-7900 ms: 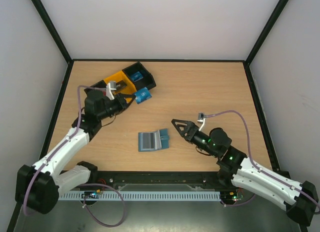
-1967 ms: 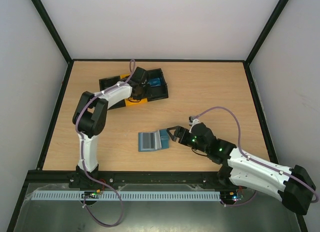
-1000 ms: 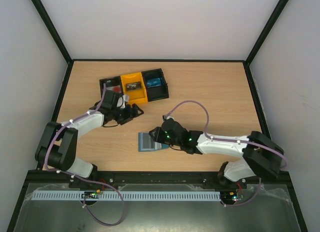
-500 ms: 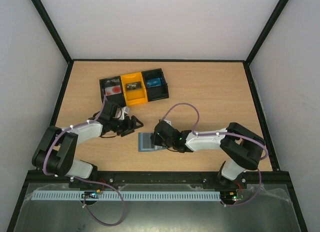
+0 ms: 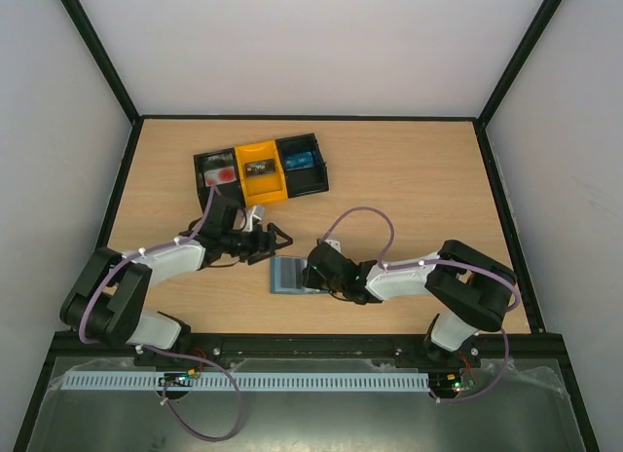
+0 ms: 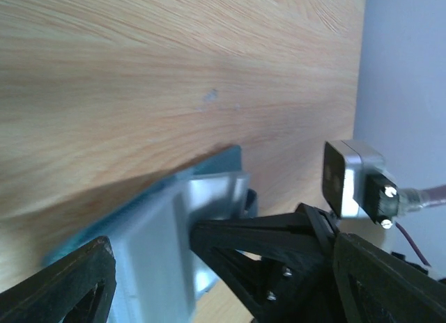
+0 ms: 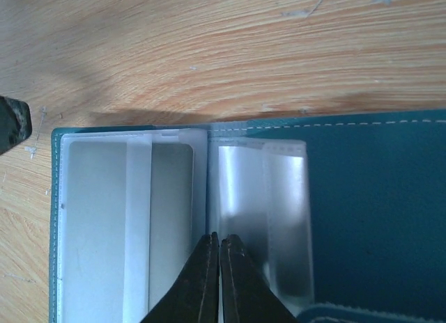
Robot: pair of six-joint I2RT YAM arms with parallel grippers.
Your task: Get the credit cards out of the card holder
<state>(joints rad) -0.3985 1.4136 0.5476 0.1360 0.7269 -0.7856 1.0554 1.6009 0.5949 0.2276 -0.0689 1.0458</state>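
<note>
The slate-blue card holder (image 5: 286, 276) lies open on the table near the front middle. In the right wrist view its two panels (image 7: 362, 198) show pale clear slots; I cannot tell whether cards sit in them. My right gripper (image 5: 311, 274) is shut, tips (image 7: 216, 238) pressed on the holder's fold with nothing visible between them. My left gripper (image 5: 278, 242) stands open just up-left of the holder, its fingers (image 6: 66, 285) wide apart with the holder (image 6: 157, 225) ahead. A blue credit card (image 5: 300, 160) lies in the tray's right compartment.
The black-and-yellow three-compartment tray (image 5: 258, 186) stands at the back left, with a reddish item (image 5: 222, 175) in its left bay and something dark in the yellow middle one. The right arm's cable (image 5: 362, 218) loops above the table. Black frame rails border the table.
My right gripper has shut and settled on the holder's fold. The left gripper has moved right, closer to the holder, and opened.
</note>
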